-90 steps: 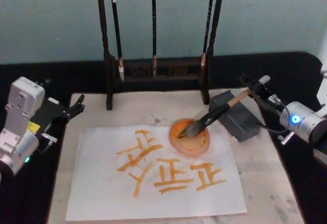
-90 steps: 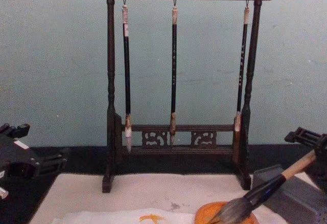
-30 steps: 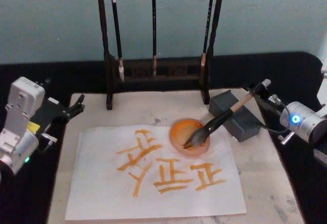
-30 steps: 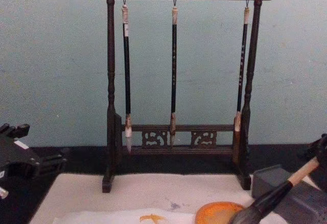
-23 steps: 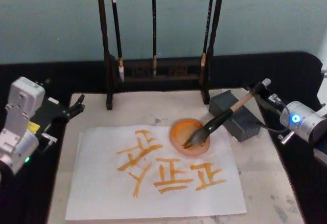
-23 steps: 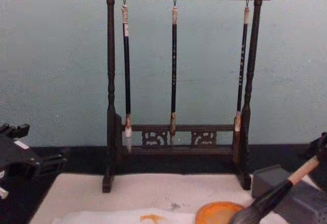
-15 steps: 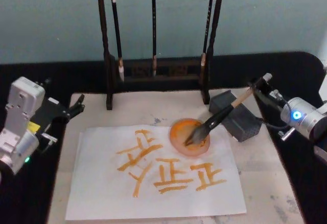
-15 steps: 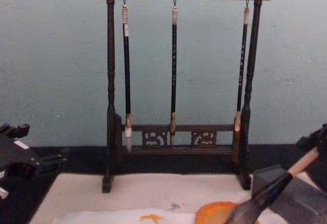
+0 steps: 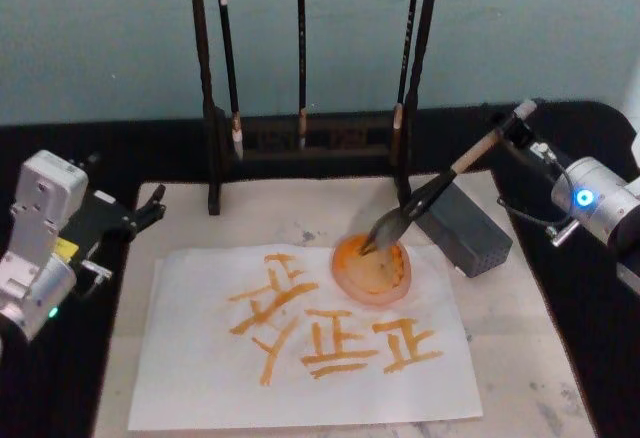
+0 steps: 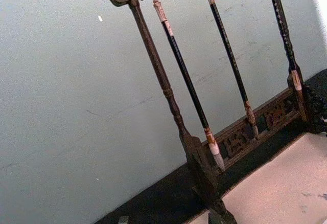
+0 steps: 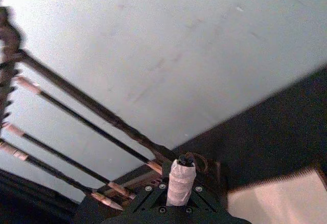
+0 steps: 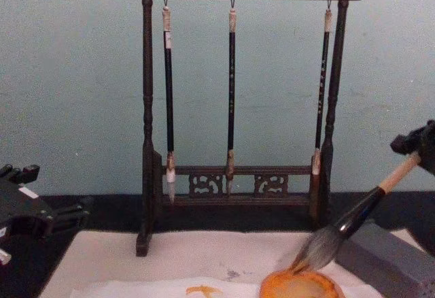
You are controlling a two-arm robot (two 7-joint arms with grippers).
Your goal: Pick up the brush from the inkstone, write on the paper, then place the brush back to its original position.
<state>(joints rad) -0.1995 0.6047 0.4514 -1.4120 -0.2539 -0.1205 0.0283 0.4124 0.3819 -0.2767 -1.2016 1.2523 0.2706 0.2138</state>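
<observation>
My right gripper (image 9: 512, 128) is shut on the tan handle of the brush (image 9: 440, 186), holding it tilted in the air. The grey bristle tip hangs just above the far rim of a round orange ink dish (image 9: 375, 276). In the chest view the brush (image 12: 360, 216) slants down from the right gripper (image 12: 414, 145) to the dish (image 12: 299, 286). The handle end (image 11: 181, 180) shows in the right wrist view. The dark grey inkstone block (image 9: 470, 228) lies under the handle, apart from it. The paper (image 9: 200, 358) carries several orange strokes. My left gripper (image 9: 145, 210) rests open at the left edge.
A dark wooden rack (image 9: 310, 138) with three thin hanging brushes stands at the back, close behind the dish. A cream mat (image 9: 520, 358) lies under the paper on the black table. There is free room to the right of the paper.
The right gripper has risen with the brush. The handle has come up off the grey block, the brush stands steeper, and its tip has lifted from the dish's middle to its far rim.
</observation>
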